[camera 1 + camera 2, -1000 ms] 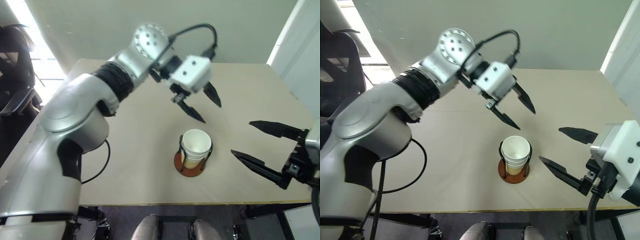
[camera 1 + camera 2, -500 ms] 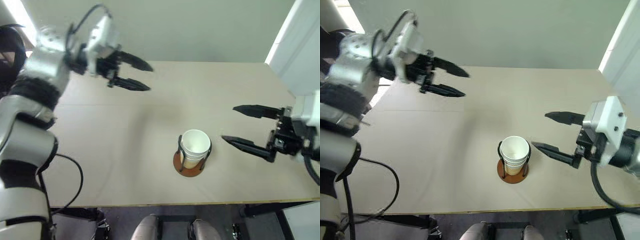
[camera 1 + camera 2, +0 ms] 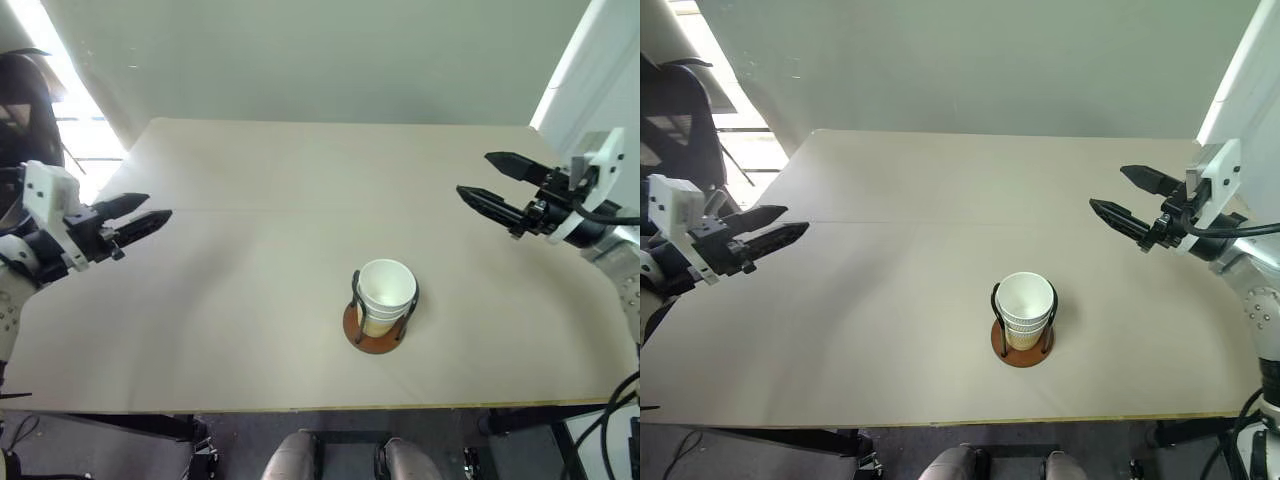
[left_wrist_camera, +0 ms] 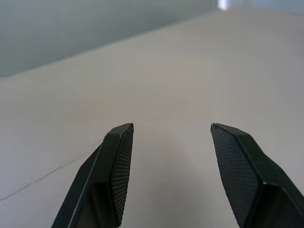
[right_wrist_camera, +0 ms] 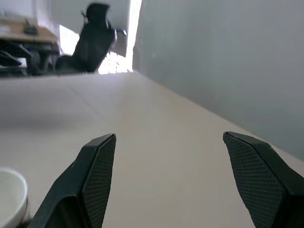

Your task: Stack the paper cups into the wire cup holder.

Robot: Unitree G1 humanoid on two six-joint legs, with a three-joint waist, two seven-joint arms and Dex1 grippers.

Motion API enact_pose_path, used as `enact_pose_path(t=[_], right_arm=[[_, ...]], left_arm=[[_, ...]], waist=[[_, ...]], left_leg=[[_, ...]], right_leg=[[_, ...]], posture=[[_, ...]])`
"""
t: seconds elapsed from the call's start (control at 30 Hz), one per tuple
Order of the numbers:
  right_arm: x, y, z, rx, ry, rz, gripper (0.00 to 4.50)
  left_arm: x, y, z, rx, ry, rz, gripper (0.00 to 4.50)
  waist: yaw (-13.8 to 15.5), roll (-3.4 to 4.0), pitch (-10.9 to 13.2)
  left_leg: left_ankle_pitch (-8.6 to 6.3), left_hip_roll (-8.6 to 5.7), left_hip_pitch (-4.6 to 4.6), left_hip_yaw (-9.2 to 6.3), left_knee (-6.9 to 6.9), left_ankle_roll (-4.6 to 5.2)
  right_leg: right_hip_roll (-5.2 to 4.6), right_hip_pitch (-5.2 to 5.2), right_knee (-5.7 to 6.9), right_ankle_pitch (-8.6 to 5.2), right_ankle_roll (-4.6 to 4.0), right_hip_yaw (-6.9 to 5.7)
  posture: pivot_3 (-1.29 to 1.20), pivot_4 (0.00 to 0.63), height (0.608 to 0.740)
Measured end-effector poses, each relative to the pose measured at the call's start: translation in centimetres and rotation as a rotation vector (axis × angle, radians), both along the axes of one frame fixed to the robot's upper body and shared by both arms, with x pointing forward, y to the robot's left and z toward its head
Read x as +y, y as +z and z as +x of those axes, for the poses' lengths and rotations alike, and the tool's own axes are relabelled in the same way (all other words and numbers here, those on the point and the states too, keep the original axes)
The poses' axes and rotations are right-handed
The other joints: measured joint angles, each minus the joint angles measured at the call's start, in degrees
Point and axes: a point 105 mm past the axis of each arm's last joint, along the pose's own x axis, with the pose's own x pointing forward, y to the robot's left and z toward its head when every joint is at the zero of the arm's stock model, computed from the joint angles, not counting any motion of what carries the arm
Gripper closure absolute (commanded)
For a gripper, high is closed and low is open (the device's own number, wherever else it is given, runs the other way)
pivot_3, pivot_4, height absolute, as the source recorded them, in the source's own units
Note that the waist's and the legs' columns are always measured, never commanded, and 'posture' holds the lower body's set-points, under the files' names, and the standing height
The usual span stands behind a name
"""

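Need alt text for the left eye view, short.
Nested paper cups stand in a wire cup holder near the front of a tan table. Open left gripper and open right gripper hang at the table's sides, both empty.

Paper cups [image 3: 386,290] nested upright, white rims uppermost, inside wire cup holder [image 3: 375,332]; holder's reddish-brown base sits on table's near-centre.

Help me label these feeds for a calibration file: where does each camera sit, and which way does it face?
Left and right eye views: on the head, looking forward and down at the table, the paper cups nested in the wire cup holder, left gripper and right gripper.
Left wrist view: along its own open fingers over bare tabletop.
Right wrist view: along its fingers; shares a cup rim with the eye views, plus a chair.
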Motion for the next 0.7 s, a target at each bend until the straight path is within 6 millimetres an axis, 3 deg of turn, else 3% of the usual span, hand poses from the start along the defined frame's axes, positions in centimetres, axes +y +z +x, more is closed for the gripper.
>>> enact_pose_path(t=[0.17, 0.4, 0.7], right_arm=[[-1.6, -2.4, 3.0, 0.028, -0.122, 0.047, 0.78], [-2.6, -1.0, 5.2, 0.009, -0.200, 0.145, 0.78], [-4.3, -2.2, 6.4, 0.054, -0.289, 0.194, 0.78]], left_arm=[[1.0, -1.9, -1.6, -0.011, 0.133, -0.103, 1.74], [1.9, -4.5, -3.2, -0.014, 0.274, -0.199, 1.74], [2.6, -5.2, -3.5, -0.019, 0.339, -0.215, 1.74]], waist=[[-0.46, -0.01, 0.04], [-1.20, -0.11, 0.09], [-1.20, -0.16, 0.09]], left_leg=[[0.00, -0.01, 0.49, 0.01, -0.33, -0.78], [0.77, 0.11, 1.00, 0.00, -1.57, -1.21], [0.89, 0.12, 1.19, -0.02, -1.99, -1.35]], right_leg=[[-0.06, 0.12, 0.09, 0.27, -0.75, 0.00], [-0.02, -0.01, 0.16, 0.84, -1.66, 0.01], [0.00, -0.07, 0.17, 0.97, -1.88, 0.04]], posture=[[0.00, 0.150, 0.740], [0.00, 0.150, 0.740], [0.00, 0.150, 0.740]])
